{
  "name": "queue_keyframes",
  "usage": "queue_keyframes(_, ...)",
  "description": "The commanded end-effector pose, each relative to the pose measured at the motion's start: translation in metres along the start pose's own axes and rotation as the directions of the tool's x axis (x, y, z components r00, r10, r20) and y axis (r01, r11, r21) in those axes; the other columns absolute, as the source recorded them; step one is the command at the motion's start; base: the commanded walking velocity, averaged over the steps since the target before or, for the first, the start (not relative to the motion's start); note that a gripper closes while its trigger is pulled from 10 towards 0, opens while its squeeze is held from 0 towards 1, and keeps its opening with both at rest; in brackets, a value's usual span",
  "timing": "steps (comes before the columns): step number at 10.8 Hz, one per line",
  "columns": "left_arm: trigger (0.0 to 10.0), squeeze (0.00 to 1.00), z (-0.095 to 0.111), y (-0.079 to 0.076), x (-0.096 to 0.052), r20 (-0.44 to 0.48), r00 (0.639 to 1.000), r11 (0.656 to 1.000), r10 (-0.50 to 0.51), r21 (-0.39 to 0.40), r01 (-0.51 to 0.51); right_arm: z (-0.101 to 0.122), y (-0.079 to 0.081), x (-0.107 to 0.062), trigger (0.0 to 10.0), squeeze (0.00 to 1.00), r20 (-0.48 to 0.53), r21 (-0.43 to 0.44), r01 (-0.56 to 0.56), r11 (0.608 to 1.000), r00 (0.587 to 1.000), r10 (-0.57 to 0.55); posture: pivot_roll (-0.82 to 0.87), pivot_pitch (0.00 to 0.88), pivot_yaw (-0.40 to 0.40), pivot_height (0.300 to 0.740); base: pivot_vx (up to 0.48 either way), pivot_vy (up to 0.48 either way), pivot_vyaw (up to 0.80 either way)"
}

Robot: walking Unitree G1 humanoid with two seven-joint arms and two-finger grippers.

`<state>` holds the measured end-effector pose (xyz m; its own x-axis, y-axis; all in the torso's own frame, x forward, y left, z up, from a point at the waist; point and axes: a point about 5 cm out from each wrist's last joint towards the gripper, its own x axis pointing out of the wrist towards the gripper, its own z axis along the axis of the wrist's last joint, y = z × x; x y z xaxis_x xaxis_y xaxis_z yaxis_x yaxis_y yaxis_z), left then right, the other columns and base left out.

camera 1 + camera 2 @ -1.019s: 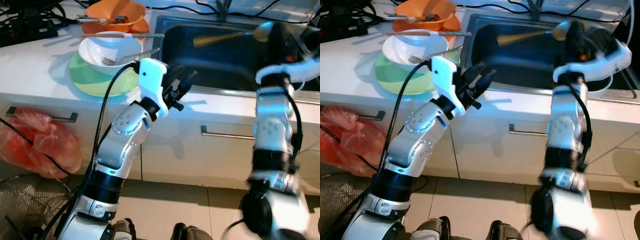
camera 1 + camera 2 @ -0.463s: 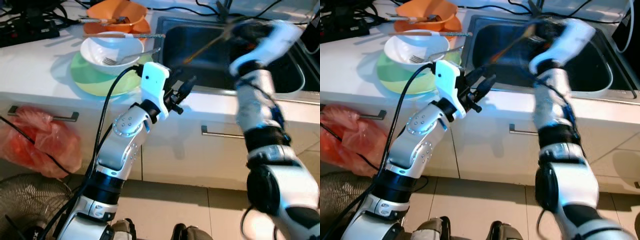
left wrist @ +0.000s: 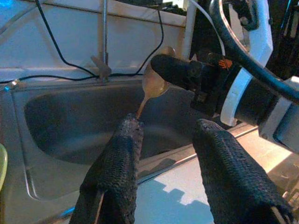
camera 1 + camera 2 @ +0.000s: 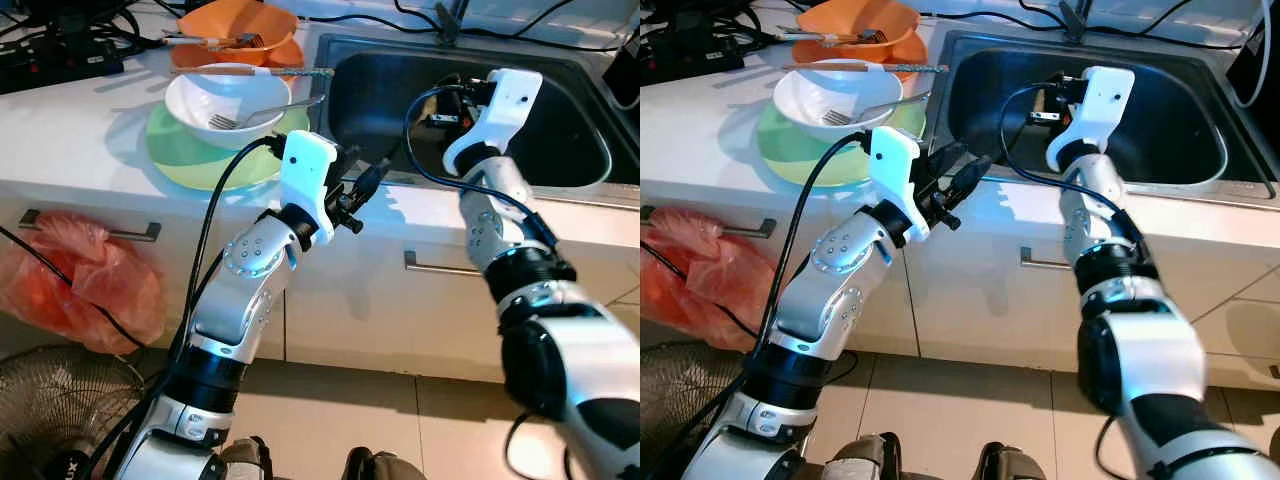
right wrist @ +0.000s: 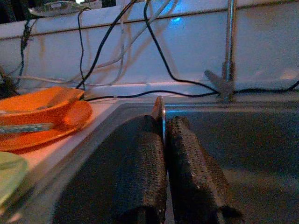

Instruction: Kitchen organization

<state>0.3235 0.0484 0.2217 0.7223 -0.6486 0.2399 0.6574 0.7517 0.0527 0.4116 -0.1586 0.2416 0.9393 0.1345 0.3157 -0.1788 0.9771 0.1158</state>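
A golden spoon (image 3: 153, 84) is pinched edge-on between the black fingers of my right gripper (image 4: 447, 100), which is shut on it above the left part of the steel sink (image 4: 565, 150). In the right wrist view the spoon (image 5: 160, 109) stands thin between the two pads. My left gripper (image 4: 358, 186) hovers at the counter's front edge beside the sink's left corner, open and holding nothing; its fingers (image 3: 124, 154) point into the basin. A white bowl (image 4: 225, 95) holding a fork sits on a green plate (image 4: 185, 158) to the left.
Orange bowls (image 4: 235, 22) with utensils sit behind the white bowl, and a long stick (image 4: 250, 70) lies across it. A red plastic bag (image 4: 85, 285) hangs by the drawer handle. A wire fan (image 4: 45, 405) stands on the floor. Cables run along the back wall.
My right arm has swung from the sink's right side to its left part, carrying the spoon. The left arm has barely moved.
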Motion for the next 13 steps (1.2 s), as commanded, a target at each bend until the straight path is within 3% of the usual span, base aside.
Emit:
queue_keyframes(1, 10.0, 0.0, 0.0, -0.005, -0.001, -0.008, 1.0, 1.0, -0.014, 0.014, 0.014, 0.007, -0.002, 0.002, 10.0, 0.0, 0.021, -0.037, -0.003, 0.999, 1.0, 0.004, 0.16, 0.147, -0.072, 0.74, 0.0, 0.0, 0.0)
queue_keyframes(7, 10.0, 0.0, -0.002, -0.004, -0.003, -0.012, 1.0, 1.0, -0.006, 0.015, 0.006, -0.004, -0.004, -0.001, 10.0, 0.0, -0.025, -0.07, -0.006, 0.998, 1.0, 0.004, 0.17, 0.146, -0.076, 0.74, 0.0, 0.0, 0.0)
queue_keyframes(8, 10.0, 0.0, -0.002, -0.004, -0.003, -0.013, 1.0, 1.0, -0.007, 0.015, 0.007, -0.008, -0.003, -0.002, 10.0, 1.0, -0.038, -0.068, -0.014, 0.998, 0.999, 0.012, 0.17, 0.144, -0.075, 0.74, 0.0, 0.0, 0.0)
queue_keyframes(13, 10.0, 0.0, -0.002, -0.005, -0.003, -0.014, 1.0, 1.0, -0.008, 0.015, 0.008, -0.01, -0.002, -0.003, 10.0, 1.0, -0.042, -0.063, -0.018, 0.998, 0.999, 0.015, 0.18, 0.143, -0.075, 0.74, 0.0, 0.0, 0.0)
